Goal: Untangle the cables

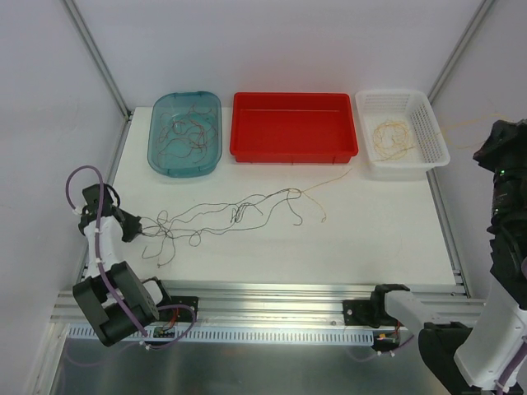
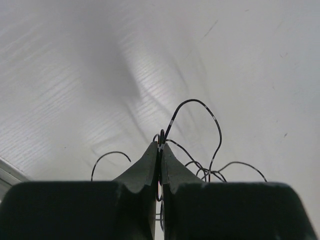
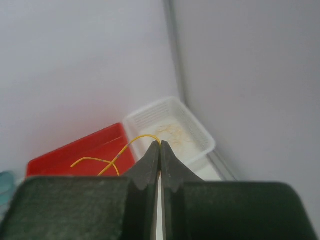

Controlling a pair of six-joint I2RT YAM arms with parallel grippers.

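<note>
cables (image 1: 239, 214) partly behind left gripper (image 2: 160, 146)

Lab cell: white walls (image 1: 288, 41), aluminium rail (image 1: 272, 295).

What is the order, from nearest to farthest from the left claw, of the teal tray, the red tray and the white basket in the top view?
1. The teal tray, at the far left, beyond the left claw.
2. The red tray, in the middle.
3. The white basket, at the far right.
</note>
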